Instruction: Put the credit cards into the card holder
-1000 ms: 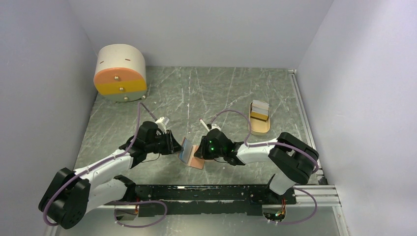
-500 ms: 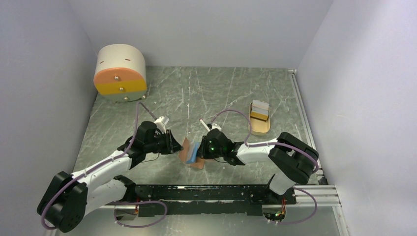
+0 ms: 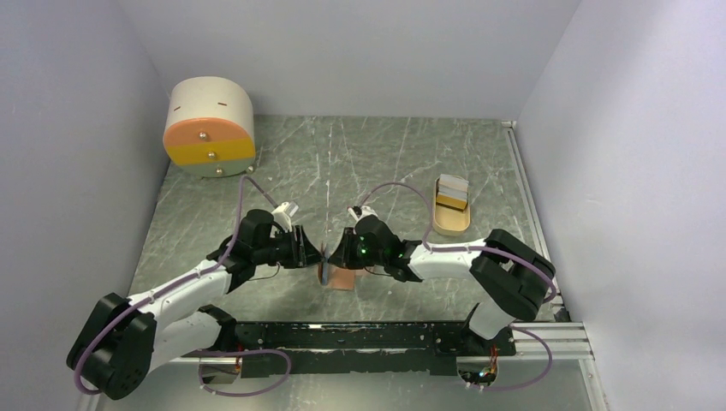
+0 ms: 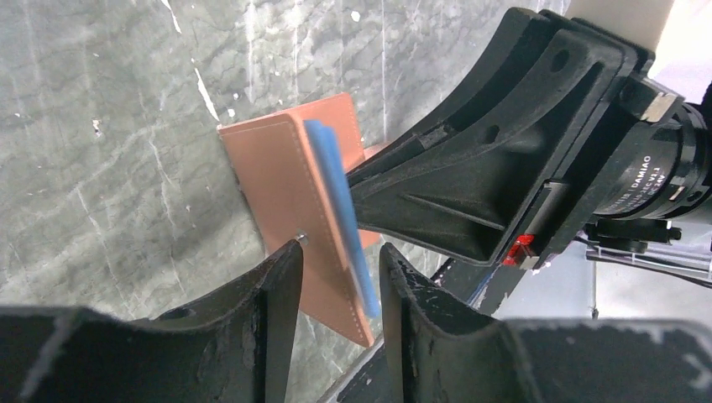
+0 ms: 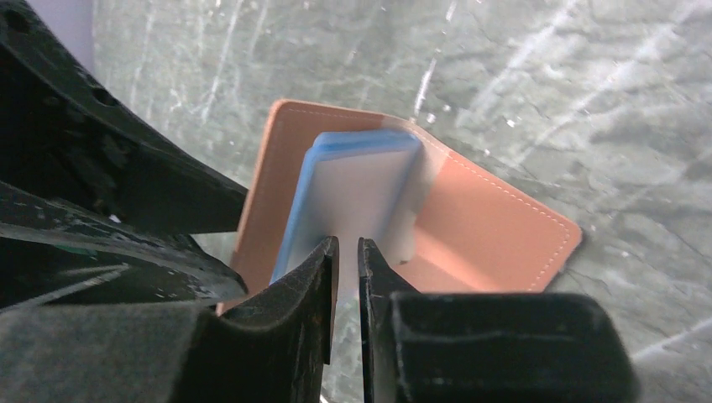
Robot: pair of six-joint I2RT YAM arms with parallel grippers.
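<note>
Once your left gripper (image 4: 340, 256) pinches the card holder (image 4: 273, 180), slide a card, yet to be picked up by the empty right gripper (image 5: 344, 248), squarely in.

From my remote station, I see a cream drum-shaped drawer box (image 3: 210, 127) with orange and yellow fronts standing at the far left of the green marbled tabletop (image 3: 377, 154), well apart from a small oval wooden tray (image 3: 450, 226) near the right-hand aluminium rail (image 3: 524, 184).

Place: I read this as a robot lab test cell.
Walls: blank panels (image 3: 342, 51) box my worktop (image 3: 385, 154).
Mount: aluminium rail (image 3: 556, 342).
</note>
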